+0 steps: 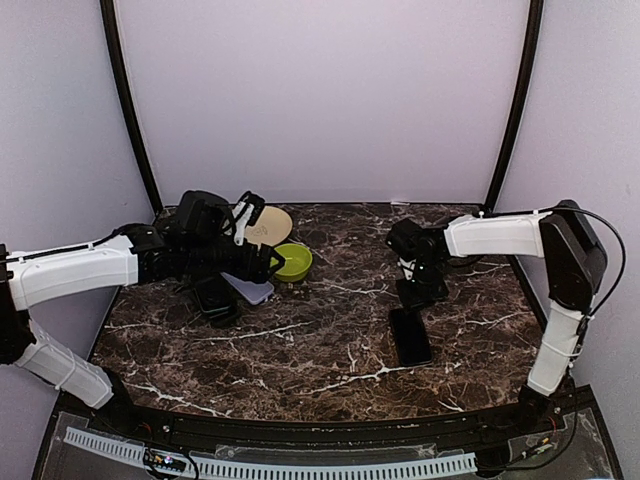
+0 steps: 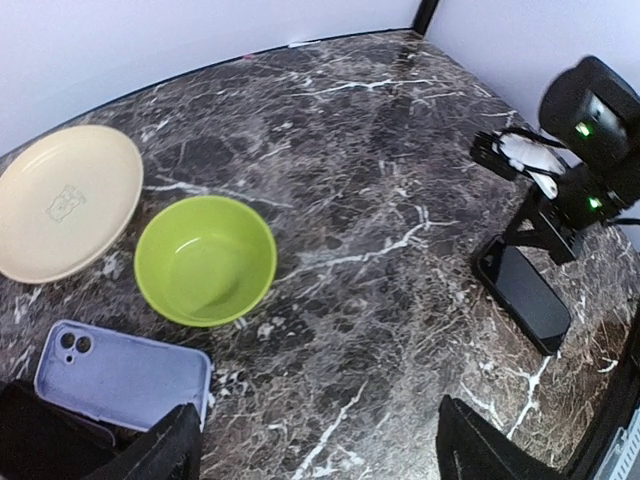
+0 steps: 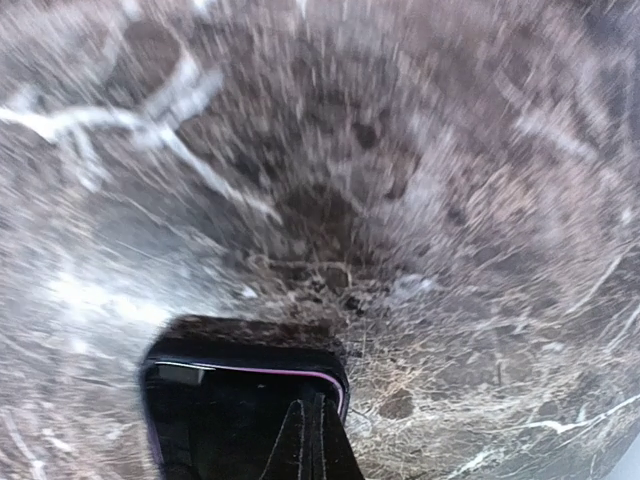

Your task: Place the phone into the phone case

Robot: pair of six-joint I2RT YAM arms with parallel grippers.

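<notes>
Dark brown marble with white veining makes up your worktop [image 1: 320,375]. Nearest its front edge, on the right half, the phone [image 1: 410,337] lies flat, screen up, with its long axis running front to back. Your right end effector [image 1: 419,292] stands at the phone's far end. In the blurred right wrist view its fingers look drawn together into one dark wedge over the phone's edge, and you cannot tell there whether they touch it. Bare marble separates the phone from everything on the left. Further back on that side, your left end effector [image 2: 322,452] hangs with its fingers [image 2: 165,455] spread wide, gripping nothing. One finger sits just beside the near corner of the phone case [image 2: 125,378]. The case is pale lavender-blue and lies well apart from the phone, with its camera cutout at the far-left corner. A dark flat shape [image 2: 35,440] overlaps the case's near-left corner, too cut off by the frame to identify. Just beyond the case sits a lime-green bowl [image 2: 205,258], upright. To its left, further back, a cream plate [image 2: 65,200] lies close beside the bowl, near the pale back wall [image 1: 320,100].
</notes>
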